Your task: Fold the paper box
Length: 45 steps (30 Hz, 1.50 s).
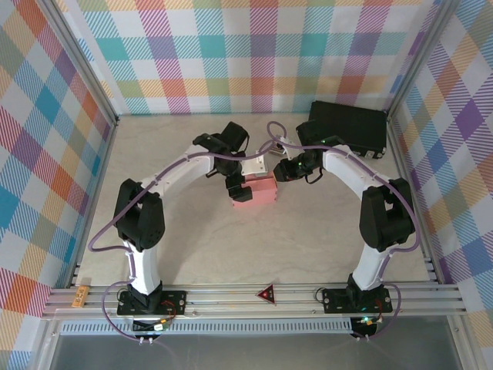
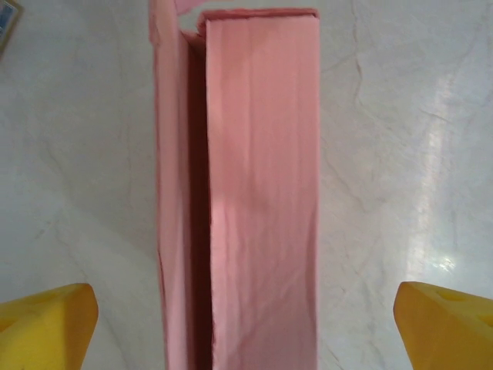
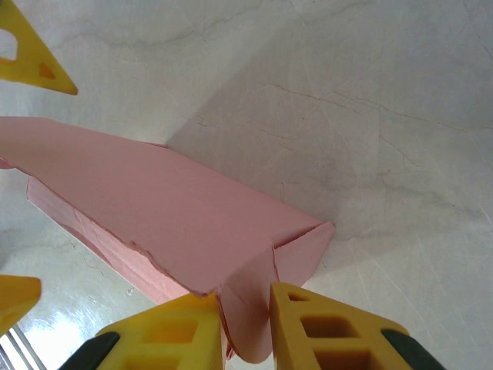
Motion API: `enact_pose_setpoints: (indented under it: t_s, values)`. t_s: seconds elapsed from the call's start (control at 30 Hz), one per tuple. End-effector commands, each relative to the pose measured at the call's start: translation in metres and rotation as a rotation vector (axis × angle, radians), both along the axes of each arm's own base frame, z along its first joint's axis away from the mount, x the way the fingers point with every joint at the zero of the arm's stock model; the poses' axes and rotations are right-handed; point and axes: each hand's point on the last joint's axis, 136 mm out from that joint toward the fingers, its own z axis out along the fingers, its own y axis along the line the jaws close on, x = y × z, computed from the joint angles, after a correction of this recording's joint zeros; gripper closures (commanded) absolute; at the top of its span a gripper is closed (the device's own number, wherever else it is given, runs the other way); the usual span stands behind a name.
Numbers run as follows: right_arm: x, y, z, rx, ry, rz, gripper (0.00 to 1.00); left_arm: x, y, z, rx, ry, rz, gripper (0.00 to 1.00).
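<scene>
With the paper box (image 1: 254,191) on the tabletop (image 1: 308,247) between the arms, the right fingers (image 3: 323,331) pinch its end flap while the left fingers (image 2: 50,324) straddle it wide apart (touching nothing), so a tug could tear or reopen that flap.

Overhead — close wrists (paper box (image 1: 260,193) shared)

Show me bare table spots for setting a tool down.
Free: the table strip nearer than the paper box, and the back-left corner. Crowded: centre, where left gripper and right gripper meet the box; black case takes back right.
</scene>
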Motion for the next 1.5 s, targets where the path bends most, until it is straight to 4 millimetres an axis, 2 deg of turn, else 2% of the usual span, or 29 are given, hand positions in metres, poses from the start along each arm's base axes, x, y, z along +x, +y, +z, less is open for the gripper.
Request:
enact_pose_setpoints:
  t_s: [0.0,0.5,0.53,0.63,0.67,0.7,0.83,1.13,1.47]
  values:
    - [-0.008,0.003,0.001,0.019,0.03,0.006,0.78,0.008,-0.004,-0.011,0.023,-0.054,0.001,0.03]
    - [-0.009,0.004,0.003,0.025,0.038,0.004,0.78,0.009,-0.006,-0.031,0.054,-0.093,0.007,0.17]
    - [-0.01,0.004,0.002,0.024,0.041,0.004,0.78,0.01,-0.007,-0.032,0.056,-0.099,0.01,0.23]
    - [-0.01,0.004,0.002,0.024,0.045,0.003,0.78,0.011,-0.008,-0.032,0.055,-0.104,0.012,0.26]
    - [-0.01,0.004,0.003,0.025,0.043,0.004,0.78,0.011,-0.008,-0.032,0.058,-0.109,0.01,0.32]
    - [-0.01,0.004,0.004,0.028,0.044,0.003,0.78,0.012,-0.008,-0.032,0.061,-0.113,0.011,0.32]
    - [-0.011,0.005,0.005,0.034,0.047,0.002,0.78,0.014,-0.007,-0.032,0.071,-0.126,0.004,0.48]
    - [-0.014,0.007,0.005,0.027,0.059,-0.009,0.78,0.013,-0.008,-0.032,0.068,-0.136,-0.01,0.49]
    - [-0.009,-0.001,-0.001,-0.036,0.053,-0.055,0.77,0.012,-0.008,-0.031,0.072,-0.136,-0.019,0.46]
